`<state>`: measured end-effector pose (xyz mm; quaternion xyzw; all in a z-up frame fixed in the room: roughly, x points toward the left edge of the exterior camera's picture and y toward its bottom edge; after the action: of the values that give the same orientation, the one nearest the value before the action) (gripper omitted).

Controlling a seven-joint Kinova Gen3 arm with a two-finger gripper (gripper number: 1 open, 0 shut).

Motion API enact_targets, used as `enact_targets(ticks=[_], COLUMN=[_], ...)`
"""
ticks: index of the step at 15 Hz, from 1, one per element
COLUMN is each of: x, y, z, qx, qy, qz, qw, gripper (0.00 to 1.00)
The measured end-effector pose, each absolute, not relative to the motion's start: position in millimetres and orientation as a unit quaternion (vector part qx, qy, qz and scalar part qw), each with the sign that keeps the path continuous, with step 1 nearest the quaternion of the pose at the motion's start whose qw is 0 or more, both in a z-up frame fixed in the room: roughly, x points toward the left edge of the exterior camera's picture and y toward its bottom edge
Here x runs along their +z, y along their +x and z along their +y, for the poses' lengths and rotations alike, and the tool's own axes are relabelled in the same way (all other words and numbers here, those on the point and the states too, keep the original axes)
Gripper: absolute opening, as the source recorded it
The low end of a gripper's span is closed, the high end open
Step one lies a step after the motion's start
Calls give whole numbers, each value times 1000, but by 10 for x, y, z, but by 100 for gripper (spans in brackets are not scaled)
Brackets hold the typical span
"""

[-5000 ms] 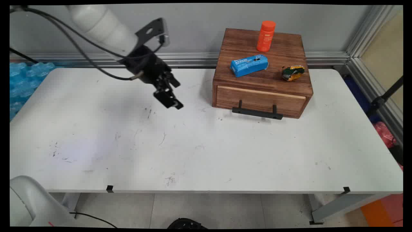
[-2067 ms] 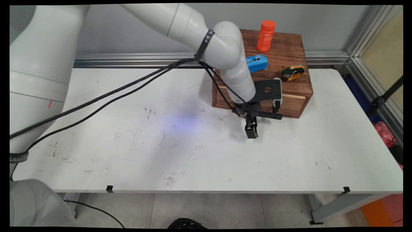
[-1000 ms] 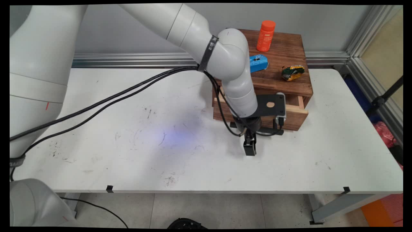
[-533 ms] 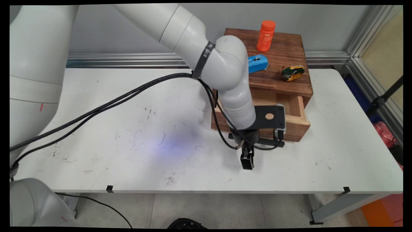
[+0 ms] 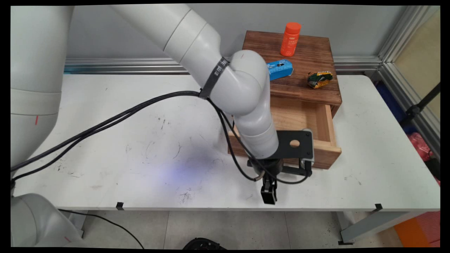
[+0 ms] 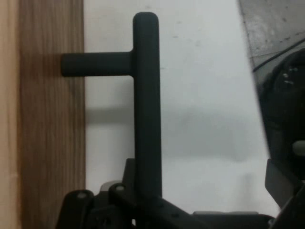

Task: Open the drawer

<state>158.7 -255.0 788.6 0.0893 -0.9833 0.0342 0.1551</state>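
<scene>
Pincer (image 5: 269, 195) closed on black bar handle (image 6: 147, 102) of wooden drawer (image 5: 299, 140); in the hand view, bar runs down into the linkage between the fingers, with one standoff joining it to the dark wood drawer front (image 6: 50, 143). Drawer pulled well out of wooden box (image 5: 291, 66), front now close to near edge of white tabletop (image 5: 105, 140), right of centre. Interior visible as bare light wood; no contents seen in the part showing, the rest hidden behind the arm. On top of box, toward far edge of tabletop: orange bottle (image 5: 290, 39) upright, blue packet (image 5: 280, 68) lying flat, crumpled green-and-yellow wrapper (image 5: 319, 79) near right edge of box top. All three outside the drawer. Handle not yet released. Black cables (image 5: 116, 116) trailing across left half of tabletop.
</scene>
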Motion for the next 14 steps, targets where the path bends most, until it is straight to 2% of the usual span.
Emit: enact_targets(ticks=[14], x=[7951], y=[1547], z=[-1913], qx=[5], qy=[70], qz=[-985], qw=[160], gripper=[100])
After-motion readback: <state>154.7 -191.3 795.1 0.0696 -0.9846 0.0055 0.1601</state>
